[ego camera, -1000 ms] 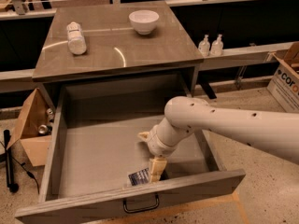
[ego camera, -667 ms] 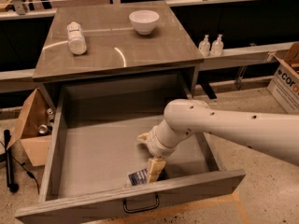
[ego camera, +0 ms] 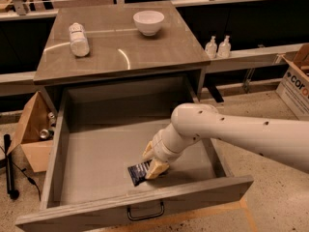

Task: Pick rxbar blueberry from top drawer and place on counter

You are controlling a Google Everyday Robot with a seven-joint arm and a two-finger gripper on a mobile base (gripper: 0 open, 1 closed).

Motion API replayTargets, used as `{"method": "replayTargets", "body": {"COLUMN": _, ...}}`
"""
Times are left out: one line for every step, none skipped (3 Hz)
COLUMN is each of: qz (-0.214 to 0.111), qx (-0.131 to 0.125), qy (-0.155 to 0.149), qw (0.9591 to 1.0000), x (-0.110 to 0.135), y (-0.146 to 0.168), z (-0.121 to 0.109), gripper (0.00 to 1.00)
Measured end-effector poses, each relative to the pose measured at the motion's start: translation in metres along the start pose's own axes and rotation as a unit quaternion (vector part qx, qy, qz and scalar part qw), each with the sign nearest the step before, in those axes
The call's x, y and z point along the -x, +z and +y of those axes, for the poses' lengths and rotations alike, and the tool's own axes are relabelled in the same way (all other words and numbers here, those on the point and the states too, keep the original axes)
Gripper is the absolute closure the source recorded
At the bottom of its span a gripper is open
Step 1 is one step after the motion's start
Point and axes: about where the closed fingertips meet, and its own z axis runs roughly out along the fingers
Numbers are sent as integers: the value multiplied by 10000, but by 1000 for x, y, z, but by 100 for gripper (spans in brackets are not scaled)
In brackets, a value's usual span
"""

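The top drawer [ego camera: 53, 163] is pulled out wide, with a dark handle on its front panel. On its floor near the front lies the rxbar blueberry [ego camera: 138, 172], a dark blue wrapper with white print. My gripper [ego camera: 153, 164] reaches down into the drawer at the bar's right end, its tan fingertips [ego camera: 156, 168] touching or covering that end. The white arm comes in from the right. Above the drawer the counter [ego camera: 145, 52] is a grey-brown wood-grain top.
A white bottle [ego camera: 78, 39] lies on its side on the counter's left, a white bowl [ego camera: 148, 22] stands at its back. Two small bottles [ego camera: 217, 47] stand on a ledge to the right. A cardboard box [ego camera: 34, 129] sits on the floor left, another [ego camera: 295, 81] right.
Little has changed: my gripper stays low in the drawer at the bar's right end, and the bar has shifted slightly back from the drawer's front.
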Motion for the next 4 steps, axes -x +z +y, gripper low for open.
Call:
{"method": "replayTargets", "body": {"qz": 1, "qx": -3, "qy": -3, "qw": 10000, "x": 0, "y": -1, "z": 0, "gripper": 85}}
{"method": "replayTargets", "body": {"qz": 18, "qx": -49, "qy": -59, "qw": 10000, "x": 0, "y": -5, "z": -6, "gripper": 100}}
{"method": "replayTargets", "body": {"qz": 8, "qx": -108, "qy": -61, "qw": 9999, "x": 0, "y": -9, "z": -11, "gripper": 100}}
{"method": "replayTargets", "body": {"qz": -6, "qx": -169, "qy": -58, "qw": 9998, "x": 0, "y": -12, "z": -15, "gripper": 100}}
